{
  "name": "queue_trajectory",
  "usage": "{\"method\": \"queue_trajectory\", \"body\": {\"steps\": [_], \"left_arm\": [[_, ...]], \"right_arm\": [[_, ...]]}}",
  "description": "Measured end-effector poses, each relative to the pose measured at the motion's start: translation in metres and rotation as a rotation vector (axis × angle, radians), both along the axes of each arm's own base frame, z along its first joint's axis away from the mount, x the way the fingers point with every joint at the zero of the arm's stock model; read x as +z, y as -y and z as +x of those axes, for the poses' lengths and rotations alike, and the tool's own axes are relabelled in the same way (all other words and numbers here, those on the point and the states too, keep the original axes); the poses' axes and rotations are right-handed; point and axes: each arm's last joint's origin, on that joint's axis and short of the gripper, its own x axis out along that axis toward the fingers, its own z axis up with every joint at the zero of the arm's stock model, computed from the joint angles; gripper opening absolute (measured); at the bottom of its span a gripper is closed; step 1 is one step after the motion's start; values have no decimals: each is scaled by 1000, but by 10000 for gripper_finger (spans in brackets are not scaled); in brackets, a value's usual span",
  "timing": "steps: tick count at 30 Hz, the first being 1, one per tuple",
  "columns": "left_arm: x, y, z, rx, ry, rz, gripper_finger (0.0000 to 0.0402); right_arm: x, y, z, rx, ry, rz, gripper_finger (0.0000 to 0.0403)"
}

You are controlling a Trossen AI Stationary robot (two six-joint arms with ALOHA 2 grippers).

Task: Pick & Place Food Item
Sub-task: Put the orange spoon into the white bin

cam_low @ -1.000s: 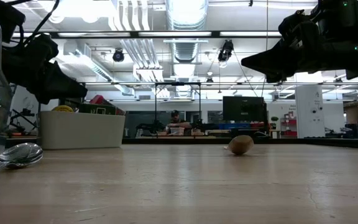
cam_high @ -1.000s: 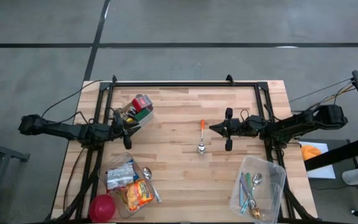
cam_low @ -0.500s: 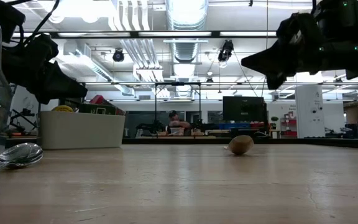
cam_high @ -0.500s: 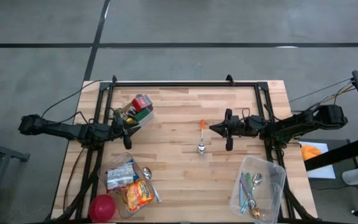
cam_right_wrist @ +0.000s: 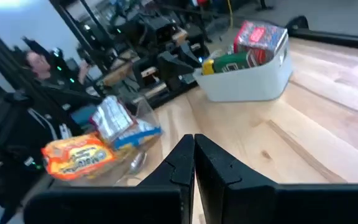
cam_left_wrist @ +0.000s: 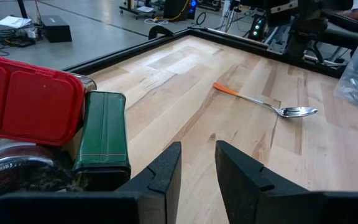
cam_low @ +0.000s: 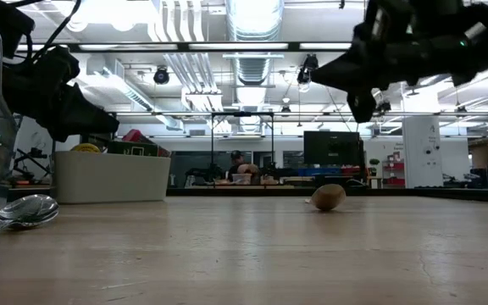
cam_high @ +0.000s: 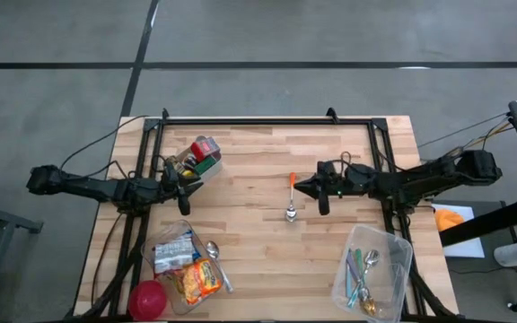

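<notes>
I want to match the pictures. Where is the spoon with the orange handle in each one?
High view: spoon mid-table, just ahead of the right gripper.
Low view: can't tell.
Left wrist view: spoon lies across the table.
Right wrist view: not in it.
Shared landmark: white bin.

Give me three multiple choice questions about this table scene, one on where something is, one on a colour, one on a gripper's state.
1. Where does the spoon lie?
A. mid-table
B. in the white bin
C. on the floor

2. What colour is the spoon's handle?
A. blue
B. orange
C. black

3. How is the right gripper?
A. shut on the spoon
B. wide open
C. shut, empty

Answers:
1 A, the high view shows it on bare wood between the arms.
2 B, the left wrist view shows an orange tip.
3 C, the right wrist view shows its fingers together with nothing between them.
</notes>
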Motion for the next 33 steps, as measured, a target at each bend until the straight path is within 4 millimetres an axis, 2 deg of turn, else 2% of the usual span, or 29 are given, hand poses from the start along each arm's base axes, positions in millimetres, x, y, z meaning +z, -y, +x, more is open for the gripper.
{"method": "queue_trajectory", "body": {"steps": [9,15,19,23,29,33], "left_arm": [[0,0,0,0,0,0,101],[0,0,0,0,0,0,101],[0,0,0,0,-1,0,101],[0,0,0,0,0,0,101],[0,0,0,0,0,0,101],[0,0,0,0,-1,0,101]], "right_arm": [[23,-2,27,14,-333,-5,11],[38,-1,44,11,-340,8,11],[32,-5,52,26,-443,117,11],[16,-5,56,-15,-590,209,11],[2,-12,60,10,-657,321,11],[2,-19,61,9,-656,324,23]]}}
